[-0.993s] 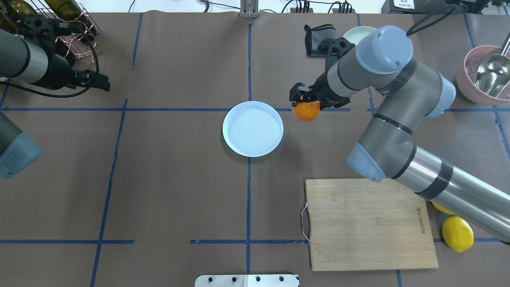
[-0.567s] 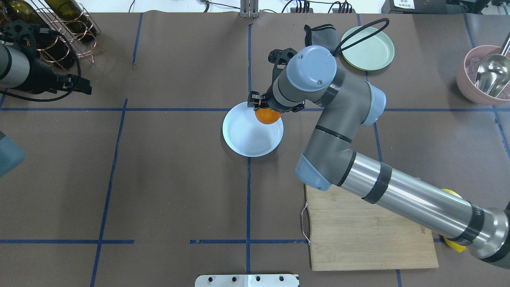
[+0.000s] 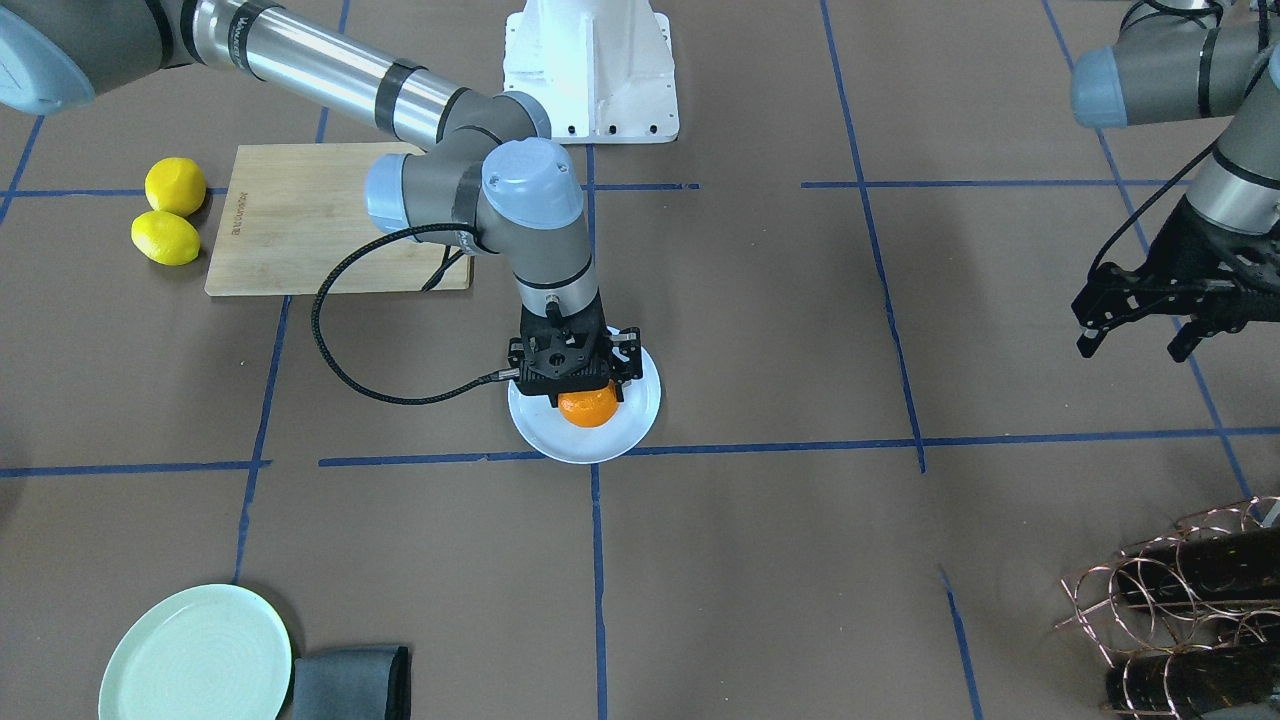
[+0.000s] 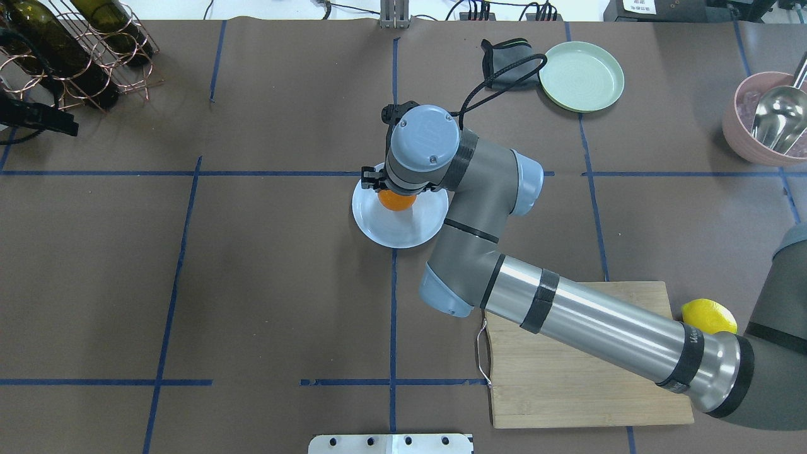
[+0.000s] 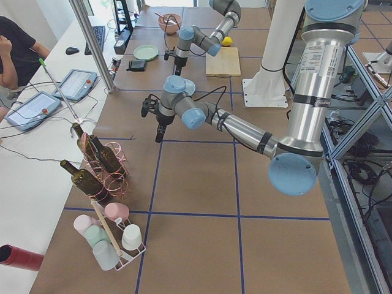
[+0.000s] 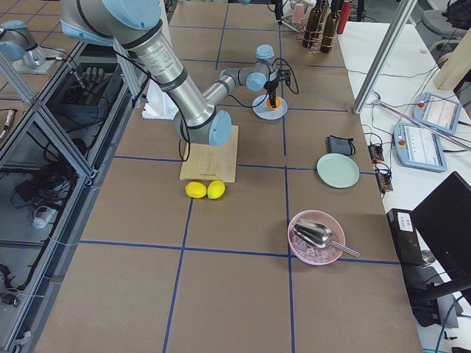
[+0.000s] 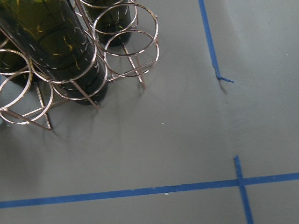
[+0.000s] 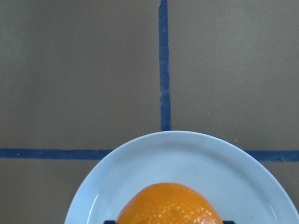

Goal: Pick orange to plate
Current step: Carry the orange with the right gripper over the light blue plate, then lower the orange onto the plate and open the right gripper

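Table (image 4: 252, 284) brown, taped in a blue grid; right arm (image 4: 592, 321) comes in from your overhead view's 4 o'clock corner to mid-table; cutting board (image 4: 586, 384) lies partly under it, at 4 o'clock from the plate (image 4: 403, 232); left gripper (image 3: 1133, 345) hangs well apart at the plate's 9 o'clock, fingers spread with nothing between them; right gripper (image 3: 586, 392) points down over the plate, fingers clamped either side of the orange (image 4: 394, 200); orange over the plate's middle; you can't tell whether it touches the plate.
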Action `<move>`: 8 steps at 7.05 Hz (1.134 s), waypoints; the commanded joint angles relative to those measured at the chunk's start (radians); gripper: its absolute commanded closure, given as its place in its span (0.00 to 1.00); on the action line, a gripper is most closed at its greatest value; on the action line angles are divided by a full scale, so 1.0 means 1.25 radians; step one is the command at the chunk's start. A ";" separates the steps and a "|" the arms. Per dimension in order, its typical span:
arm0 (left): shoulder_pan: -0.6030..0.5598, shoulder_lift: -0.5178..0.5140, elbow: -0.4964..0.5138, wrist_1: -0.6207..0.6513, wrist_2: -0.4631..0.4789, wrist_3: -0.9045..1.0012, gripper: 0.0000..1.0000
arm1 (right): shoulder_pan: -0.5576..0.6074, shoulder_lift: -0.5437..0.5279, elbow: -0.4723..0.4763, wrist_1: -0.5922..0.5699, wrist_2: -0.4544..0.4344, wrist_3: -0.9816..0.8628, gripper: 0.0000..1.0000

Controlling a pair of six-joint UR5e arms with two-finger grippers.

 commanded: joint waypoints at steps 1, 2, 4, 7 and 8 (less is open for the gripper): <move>-0.049 0.002 0.032 0.002 -0.013 0.087 0.00 | -0.009 0.009 -0.006 -0.014 0.001 0.000 0.05; -0.051 0.002 0.042 0.002 -0.013 0.092 0.00 | -0.008 0.022 0.007 -0.065 0.010 0.000 0.00; -0.070 0.002 0.063 0.003 -0.015 0.145 0.00 | 0.004 0.035 0.023 -0.114 0.012 -0.002 0.00; -0.205 0.011 0.097 0.149 -0.031 0.507 0.00 | 0.160 -0.071 0.310 -0.385 0.132 -0.212 0.00; -0.257 0.011 0.098 0.219 -0.032 0.586 0.00 | 0.234 -0.174 0.411 -0.395 0.201 -0.306 0.00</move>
